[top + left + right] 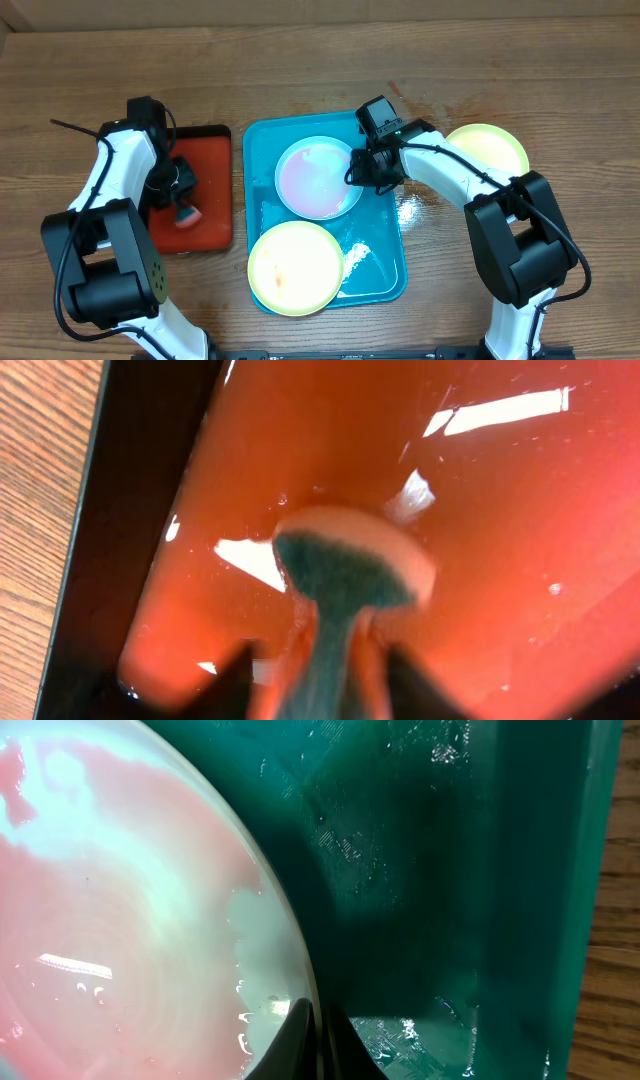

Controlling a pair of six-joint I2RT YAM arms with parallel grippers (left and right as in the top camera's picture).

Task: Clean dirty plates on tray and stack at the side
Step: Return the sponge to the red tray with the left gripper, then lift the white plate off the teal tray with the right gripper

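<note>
A light teal plate (318, 178) with a pink smear lies at the back of the turquoise tray (388, 270). A pale yellow-green plate (296, 266) lies at the tray's front. Another yellow-green plate (488, 148) sits on the table to the right. My right gripper (357, 170) is shut on the teal plate's right rim; in the right wrist view the fingers (318, 1030) pinch the rim of that plate (120, 920). My left gripper (183, 196) is opening around a sponge (345, 575) with a green scouring side, over the red tray (480, 510).
The red tray with black rim (205, 190) sits left of the turquoise tray. Water glistens on the turquoise tray floor (420, 870) and on the wood table (420, 205) beside it.
</note>
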